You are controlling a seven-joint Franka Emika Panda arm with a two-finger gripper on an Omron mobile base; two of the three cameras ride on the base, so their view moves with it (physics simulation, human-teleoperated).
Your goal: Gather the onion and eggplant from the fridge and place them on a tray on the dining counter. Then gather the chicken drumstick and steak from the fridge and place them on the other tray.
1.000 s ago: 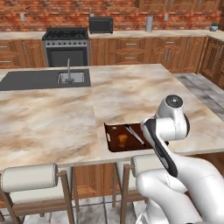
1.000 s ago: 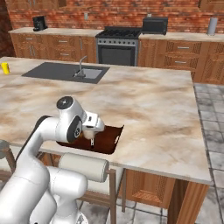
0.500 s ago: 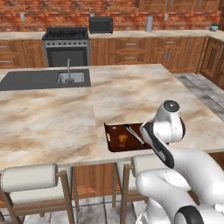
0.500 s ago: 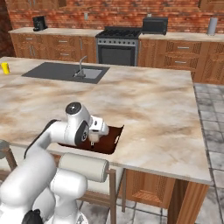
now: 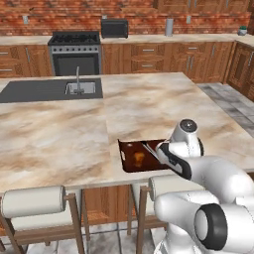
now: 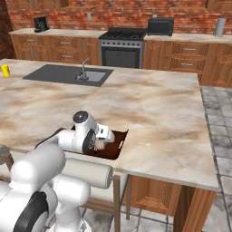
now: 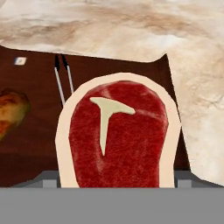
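You are near the end of the job. In the hand view the steak (image 7: 118,135) fills the lower middle of the frame, and it sits right in front of the pincer (image 7: 117,183). The pincer's jaws stand wide, with one small tip low on each side of the steak. You cannot tell from here if the steak still hangs between them or already lies flat on the brown tray (image 7: 35,148).

The chicken drumstick (image 7: 11,111) lies on that tray, at the left edge of the hand view. You can see it too as a small orange lump in the left base view, lower middle of the frame.

The tray rests near the front edge of the tabletop (image 5: 149,104), partly behind the arm.

So the chicken looks done. What looks left is to let the steak rest on the tray and lift the pincer away. The pictures do not let you check the onion and eggplant.
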